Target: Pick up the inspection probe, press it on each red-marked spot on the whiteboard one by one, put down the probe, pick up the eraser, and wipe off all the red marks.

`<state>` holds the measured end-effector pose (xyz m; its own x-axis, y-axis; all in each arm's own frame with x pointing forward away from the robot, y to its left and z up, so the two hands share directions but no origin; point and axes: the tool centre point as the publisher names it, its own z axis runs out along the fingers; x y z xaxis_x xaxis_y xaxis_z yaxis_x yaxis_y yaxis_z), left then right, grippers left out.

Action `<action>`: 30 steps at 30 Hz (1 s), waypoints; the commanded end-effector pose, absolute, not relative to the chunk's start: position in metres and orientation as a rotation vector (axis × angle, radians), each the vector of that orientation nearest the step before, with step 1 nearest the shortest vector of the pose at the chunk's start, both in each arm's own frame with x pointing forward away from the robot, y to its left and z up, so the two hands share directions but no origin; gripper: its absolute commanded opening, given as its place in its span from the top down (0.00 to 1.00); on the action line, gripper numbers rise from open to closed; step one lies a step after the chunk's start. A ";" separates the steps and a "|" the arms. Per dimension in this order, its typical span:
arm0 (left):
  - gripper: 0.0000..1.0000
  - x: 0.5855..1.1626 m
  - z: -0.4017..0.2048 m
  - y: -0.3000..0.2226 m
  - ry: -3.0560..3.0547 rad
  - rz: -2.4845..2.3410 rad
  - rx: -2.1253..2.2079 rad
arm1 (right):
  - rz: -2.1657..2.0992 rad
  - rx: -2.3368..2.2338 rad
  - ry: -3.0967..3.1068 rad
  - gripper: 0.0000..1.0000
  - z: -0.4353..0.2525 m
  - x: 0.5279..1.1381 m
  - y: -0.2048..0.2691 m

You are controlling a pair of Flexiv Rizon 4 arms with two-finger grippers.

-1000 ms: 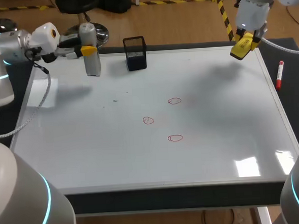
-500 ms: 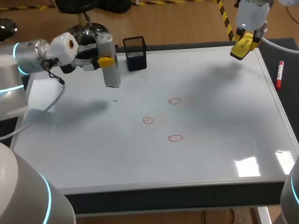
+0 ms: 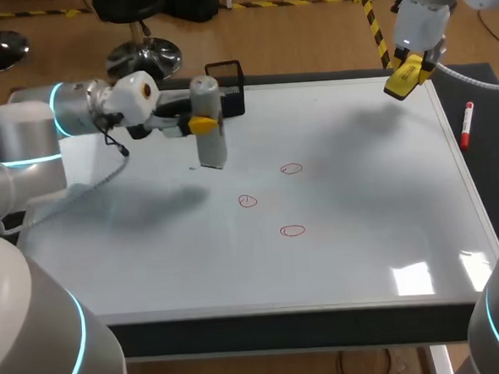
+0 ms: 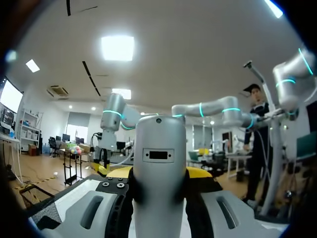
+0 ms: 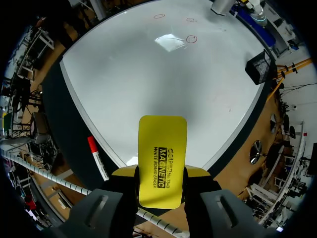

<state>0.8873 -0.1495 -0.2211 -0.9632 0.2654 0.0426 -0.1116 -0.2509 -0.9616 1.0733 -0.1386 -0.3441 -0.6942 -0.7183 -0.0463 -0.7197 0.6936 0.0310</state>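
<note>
Left gripper is clamped on the inspection probe. In the left wrist view the grey body sits upright between both yellow tips.

The probe is over the whiteboard, just in front of the black mesh holder. Its tip looks to be off the surface, but I can't confirm that. It isn't over any mark yet.

The three red marks are all to its right and apart from it:
- far one
- middle one
- near one

I read this as transit to the first press, with no mark pressed yet.

Right gripper hangs over the board's far right corner, closed on the yellow eraser and well clear of the marks. A red marker lies on the dark mat just off the board's right edge.

Risks from here:
- The grip is sideways on a smooth cylinder, so a hard press could slide the probe up through the fingers or tilt it.
- The marks are small, so a slight lateral error would land the tip beside the ring.
- Dragging the tip between spots instead of lifting would smear the ink.
- With the eraser already in the right gripper, an early move in to wipe would crowd both arms over the same three marks.
</note>
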 end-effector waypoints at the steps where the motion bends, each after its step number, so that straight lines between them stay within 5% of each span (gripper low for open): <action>1: 1.00 0.882 -0.234 -0.168 -1.703 2.305 -0.189 | 0.068 -1.219 2.865 1.00 -0.343 1.074 -0.139; 30: 1.00 0.849 -0.275 -0.204 -1.656 2.240 -0.200 | 0.068 -1.219 2.865 1.00 -0.343 1.074 -0.139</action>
<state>0.8466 -0.2023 -0.2730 -0.9322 0.3489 0.0962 -0.1951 -0.2604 -0.9456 1.0733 -0.1386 -0.3441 -0.6942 -0.7183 -0.0464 -0.7197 0.6935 0.0310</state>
